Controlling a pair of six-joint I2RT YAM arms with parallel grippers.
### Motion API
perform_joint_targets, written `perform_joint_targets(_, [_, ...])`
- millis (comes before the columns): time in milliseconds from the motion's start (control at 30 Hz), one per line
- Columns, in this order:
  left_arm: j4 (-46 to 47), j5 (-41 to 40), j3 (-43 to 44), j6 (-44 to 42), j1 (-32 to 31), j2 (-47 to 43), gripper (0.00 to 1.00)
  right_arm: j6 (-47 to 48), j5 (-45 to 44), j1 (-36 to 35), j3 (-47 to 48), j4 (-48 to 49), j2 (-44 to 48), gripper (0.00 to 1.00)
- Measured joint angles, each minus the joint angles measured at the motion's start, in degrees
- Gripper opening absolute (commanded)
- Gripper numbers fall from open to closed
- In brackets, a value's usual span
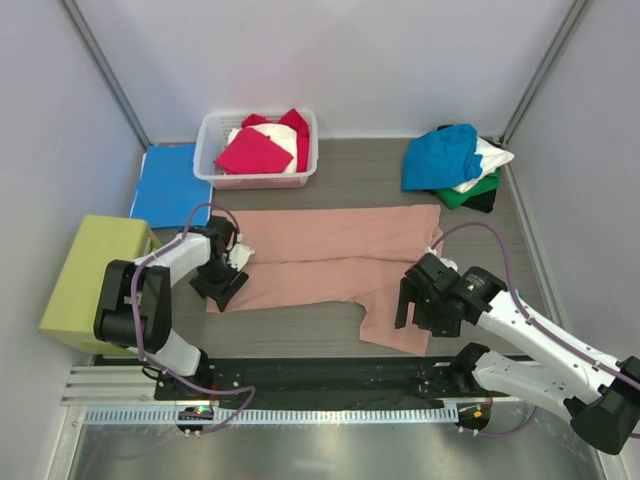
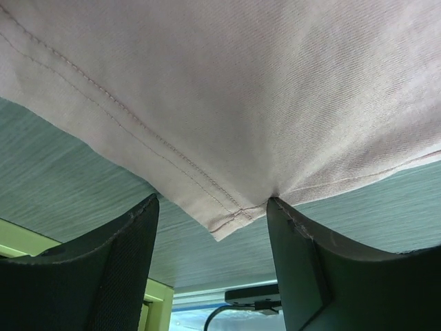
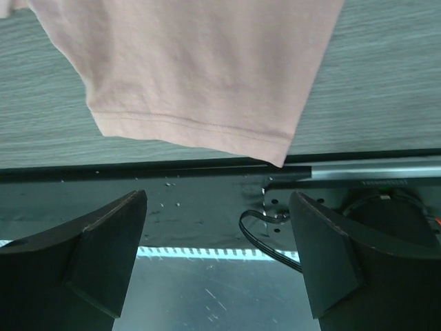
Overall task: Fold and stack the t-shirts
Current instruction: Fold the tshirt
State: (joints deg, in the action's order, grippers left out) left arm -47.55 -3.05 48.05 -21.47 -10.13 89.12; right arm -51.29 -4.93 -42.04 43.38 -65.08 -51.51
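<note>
top view: showing dusty-pink t-shirt (image 1: pixel 330 255) lying mid-table with its far side folded in, plain surface facing up, left gripper (image 1: pixel 222 282) sitting at its left edge, right gripper (image 1: pixel 412 305) hovering by its near sleeve.
left wrist: showing double-stitched hem corner lying between fingers (image 2: pixel 124 262) standing apart, gripping nothing.
right wrist: showing sleeve hem lying beyond fingers (image 3: pixel 103 241) standing wide, holding nothing.
</note>
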Motion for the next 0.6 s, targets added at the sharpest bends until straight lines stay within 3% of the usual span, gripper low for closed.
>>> perform_joint_targets(33, [-0.3,-0.1,-0.2,0.0,0.0,0.0,0.65,0.0,-0.2,-0.3,0.6,-1.1,-0.3,1.0])
perform_joint_targets(200, [-0.2,-0.4,-0.3,-0.2,0.0,0.0,0.65,0.2,0.1,-1.4,3.8,-3.2,-3.5,1.0])
perform_joint_targets(300, [-0.3,-0.4,-0.2,-0.2,0.0,-0.2,0.66,1.8,-1.0,-2.7,11.7,-6.3,-10.5,1.0])
perform_joint_targets(400, [-0.6,-0.4,0.1,-0.2,0.0,-0.7,0.66,3.4,-12.9,-9.4,34.4,-11.2,-22.0,1.0])
perform_joint_targets(467, [-0.9,-0.4,1.0,-0.2,0.0,-0.9,0.65,3.8,-28.6,-17.7,47.8,-7.7,-26.8,1.0])
perform_joint_targets(600, [-0.8,-0.4,1.8,-0.2,0.0,-0.9,0.65,3.1,-47.9,-26.5,49.1,-8.1,-29.1,1.0])
